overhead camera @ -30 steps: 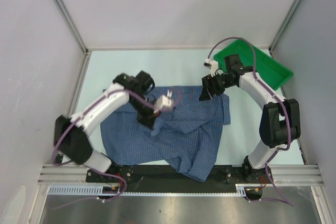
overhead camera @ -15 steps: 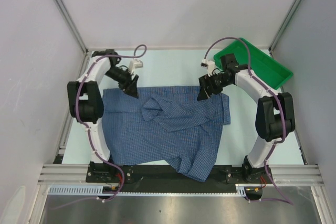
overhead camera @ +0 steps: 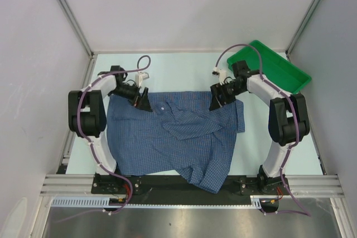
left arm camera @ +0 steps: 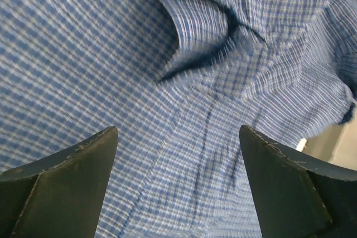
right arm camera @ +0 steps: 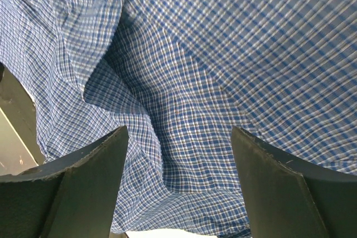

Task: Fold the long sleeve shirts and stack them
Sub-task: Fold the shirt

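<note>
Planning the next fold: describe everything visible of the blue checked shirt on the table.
The blue shirt is soft woven cloth with a fine white check, spread mostly flat but rumpled on the pale table, a fold lying across its middle. One near corner overhangs the front edge. The left gripper and right gripper stand open over its far edge, holding nothing.

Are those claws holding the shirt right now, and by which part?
Nothing is held. The left gripper and the right gripper are both open over the shirt, with no cloth pinched between their fingers.
</note>
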You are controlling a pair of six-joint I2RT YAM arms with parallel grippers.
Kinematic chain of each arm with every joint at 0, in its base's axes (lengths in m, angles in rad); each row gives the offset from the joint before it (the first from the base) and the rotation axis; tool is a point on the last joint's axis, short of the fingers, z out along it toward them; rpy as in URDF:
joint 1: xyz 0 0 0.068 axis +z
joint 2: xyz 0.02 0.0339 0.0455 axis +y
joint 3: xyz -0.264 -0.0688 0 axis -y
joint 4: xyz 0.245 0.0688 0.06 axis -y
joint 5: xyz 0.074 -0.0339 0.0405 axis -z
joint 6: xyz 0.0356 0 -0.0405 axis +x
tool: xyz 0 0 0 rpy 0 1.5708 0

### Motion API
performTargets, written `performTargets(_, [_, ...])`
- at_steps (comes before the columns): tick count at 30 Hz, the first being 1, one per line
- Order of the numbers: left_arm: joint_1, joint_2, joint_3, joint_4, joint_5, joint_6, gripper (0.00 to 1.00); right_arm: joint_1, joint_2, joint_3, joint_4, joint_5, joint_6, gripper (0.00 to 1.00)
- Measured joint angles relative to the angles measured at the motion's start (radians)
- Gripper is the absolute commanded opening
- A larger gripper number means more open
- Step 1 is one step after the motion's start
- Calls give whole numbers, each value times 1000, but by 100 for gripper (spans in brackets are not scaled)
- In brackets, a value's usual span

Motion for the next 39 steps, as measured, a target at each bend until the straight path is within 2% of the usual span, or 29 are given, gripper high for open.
performTargets(8, [-115, 56, 70, 96, -11, -62, 95, 0, 0, -56, -27, -7, -8, 78])
performTargets(11, [-151, 96, 96, 108, -11, -76, 89, 0, 0, -58, -30, -8, -8, 78])
performTargets(14, [-172, 131, 107, 107, -8, -92, 70, -1, 0, -58, -30, -7, -10, 78])
performTargets(15, [-174, 143, 112, 106, -6, -101, 51, -1, 0, -58, -31, -7, -11, 78])
performTargets(17, [-174, 162, 125, 97, 1, -114, 26, -2, 0, -58, -31, -7, -16, 79])
performTargets(18, [-172, 165, 127, 94, 6, -119, 7, -2, 0, -58, -32, -6, -18, 79])
performTargets(19, [-168, 165, 127, 84, 11, -122, 0, -4, 0, -58, -34, -6, -21, 79])
performTargets(22, [-148, 141, 104, 81, 51, -136, 0, -12, 0, -58, -39, -6, -26, 80])
performTargets(26, [-77, 18, -21, 97, 71, -163, 0, -23, 1, -54, -44, -5, -25, 80])
performTargets(29, [0, -125, -143, 151, 76, -219, 0, -26, 11, -29, -47, 0, -24, 79])
performTargets(33, [85, -216, -247, 256, 57, -303, 2, -26, 31, 7, -37, 14, -21, 78])
performTargets(39, [135, -197, -340, 359, -21, -387, 4, -19, 56, 20, -27, 56, -18, 76])
